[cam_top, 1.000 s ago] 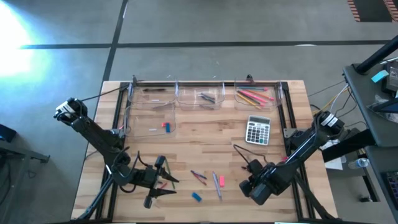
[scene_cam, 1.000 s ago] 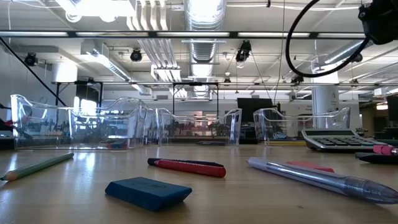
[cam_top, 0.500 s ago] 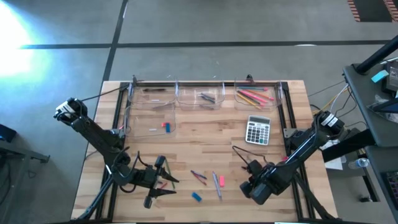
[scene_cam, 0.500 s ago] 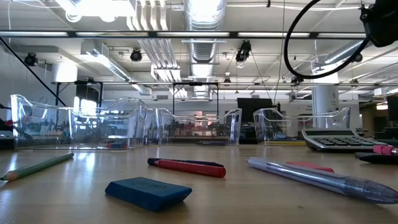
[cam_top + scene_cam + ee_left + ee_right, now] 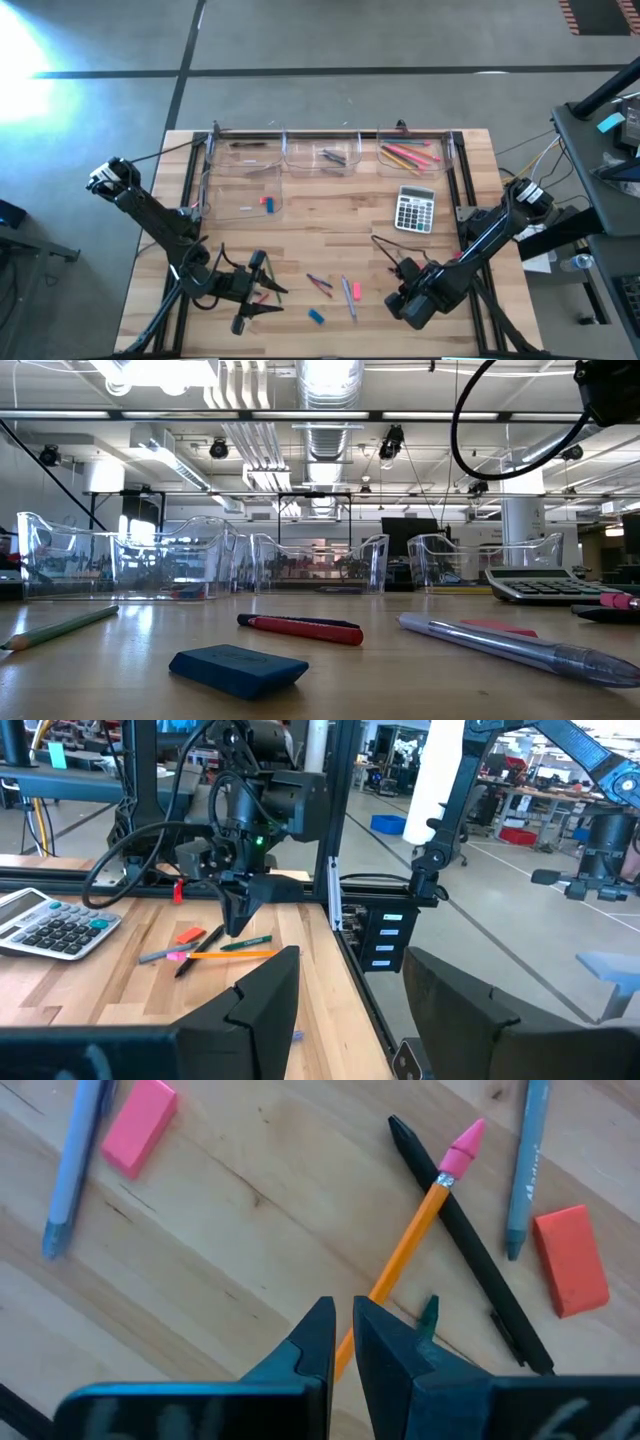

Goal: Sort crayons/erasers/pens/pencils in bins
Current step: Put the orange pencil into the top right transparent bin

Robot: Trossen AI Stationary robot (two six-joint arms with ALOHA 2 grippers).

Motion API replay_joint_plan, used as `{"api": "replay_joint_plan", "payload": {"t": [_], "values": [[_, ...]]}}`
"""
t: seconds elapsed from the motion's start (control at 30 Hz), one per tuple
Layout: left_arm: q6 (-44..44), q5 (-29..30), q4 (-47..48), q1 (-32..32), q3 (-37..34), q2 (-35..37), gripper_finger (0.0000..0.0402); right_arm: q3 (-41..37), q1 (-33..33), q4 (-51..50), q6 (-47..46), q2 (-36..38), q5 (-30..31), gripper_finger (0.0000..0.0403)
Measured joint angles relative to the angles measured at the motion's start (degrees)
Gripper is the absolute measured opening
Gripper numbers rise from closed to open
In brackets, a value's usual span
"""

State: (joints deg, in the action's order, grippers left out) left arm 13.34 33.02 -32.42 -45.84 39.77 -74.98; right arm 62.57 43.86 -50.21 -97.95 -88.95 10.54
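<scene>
Four bins (image 5: 325, 155), one calculator (image 5: 414, 210)

A wooden butcher-block bench (image 5: 330, 225) stands on a grey concrete floor (image 5: 350, 40) crossed by dark lines, with a bright patch of glare at one corner. Beyond it the room is an open workshop: exposed silver ducts (image 5: 325, 400) and pipes run under the ceiling, strip lights (image 5: 150, 372) glow, and a white column (image 5: 522, 515) stands at the back.

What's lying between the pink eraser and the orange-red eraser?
The right wrist view shows three: an orange pencil, a black pen and a grey-blue pen.
</scene>
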Motion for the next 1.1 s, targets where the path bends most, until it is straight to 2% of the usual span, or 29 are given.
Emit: {"api": "replay_joint_plan", "payload": {"t": [0.27,0.47,0.87,0.97,1.1], "values": [[0.0,0.0,0.0,0.0,0.0,0.0,0.0167,0.0,0.0,-0.1,-1.1,0.0,0.0,0.0034],[0.0,0.0,0.0,0.0,0.0,0.0,0.0166,0.0,0.0,-0.1,4.9,0.0,0.2,0.0034],[0.0,0.0,0.0,0.0,0.0,0.0,0.0166,0.0,0.0,0.5,5.7,0.3,4.5,0.0036],[0.0,0.0,0.0,0.0,0.0,0.0,0.0166,0.0,0.0,1.8,7.3,0.3,4.5,0.0052],[0.0,0.0,0.0,0.0,0.0,0.0,0.0167,0.0,0.0,3.9,7.6,0.3,2.3,0.0104]]}}
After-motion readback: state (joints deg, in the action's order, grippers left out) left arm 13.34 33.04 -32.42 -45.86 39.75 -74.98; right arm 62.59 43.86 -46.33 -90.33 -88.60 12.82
